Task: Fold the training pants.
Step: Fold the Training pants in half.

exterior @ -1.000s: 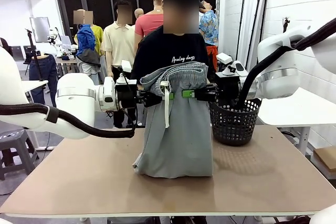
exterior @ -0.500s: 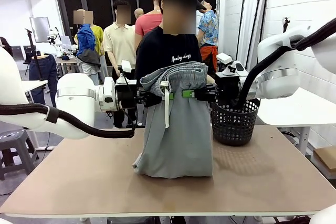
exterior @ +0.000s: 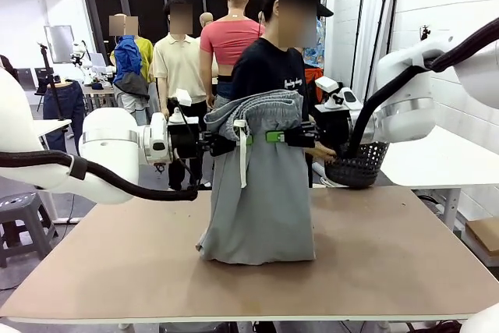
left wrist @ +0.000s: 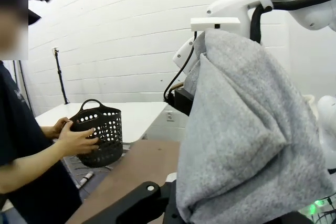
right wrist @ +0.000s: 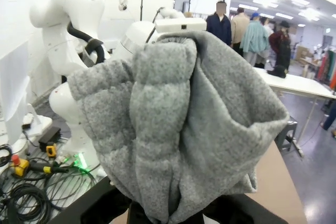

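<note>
Hanging: the pants (exterior: 257,193) are held up by the waistband above the table (exterior: 390,263) middle, hems flat at the tabletop.
Left gripper (exterior: 240,141): clamped on the waistband's left side.
Right gripper (exterior: 274,137): clamped on its right side.
Basket (exterior: 355,169): held by the person's hand (left wrist: 79,140) off the far right edge.
Handling: judged soft, light, limp; best taken at the waistband or hems.
</note>
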